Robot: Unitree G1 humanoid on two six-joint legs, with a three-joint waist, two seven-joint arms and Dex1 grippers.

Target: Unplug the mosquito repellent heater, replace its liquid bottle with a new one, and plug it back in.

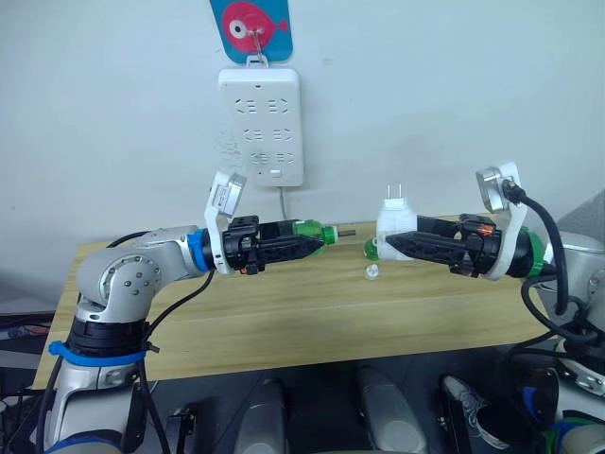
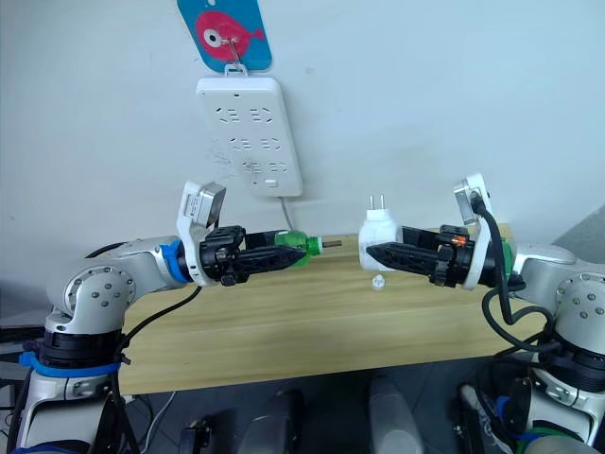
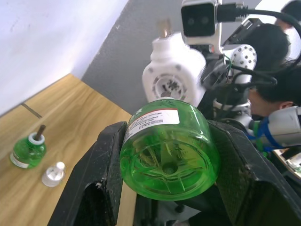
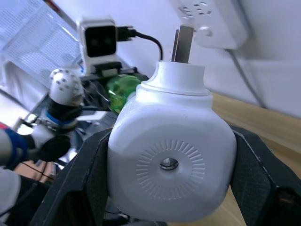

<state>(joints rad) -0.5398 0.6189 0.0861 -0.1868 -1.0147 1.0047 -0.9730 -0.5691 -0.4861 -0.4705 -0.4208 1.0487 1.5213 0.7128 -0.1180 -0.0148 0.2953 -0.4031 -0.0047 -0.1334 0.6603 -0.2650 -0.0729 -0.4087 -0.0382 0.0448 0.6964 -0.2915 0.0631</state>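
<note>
The right gripper (image 1: pixel 389 244) was clamped on the mosquito repellent heater (image 1: pixel 395 224), held above the table (image 1: pixel 284 312), prongs up. The left gripper (image 1: pixel 312 238) pinched the green bottle (image 1: pixel 315 232), wick toward it. Both looked light, rigid and smooth, so gripping their broad sides seemed safest.

You see two arms reaching toward each other above a wooden table (image 2: pixel 312 326). The left gripper (image 2: pixel 288 253) clamps a green bottle (image 2: pixel 301 246) lying sideways, its wick pointing at the heater (image 2: pixel 377 230). The right gripper (image 2: pixel 373 252) holds that white heater, prongs up. Bottle and heater are apart. A white power strip (image 2: pixel 249 136) hangs on the wall under a blue fish tag (image 2: pixel 225 33). A small white cap (image 2: pixel 378 281) lies on the table below the heater.
</note>
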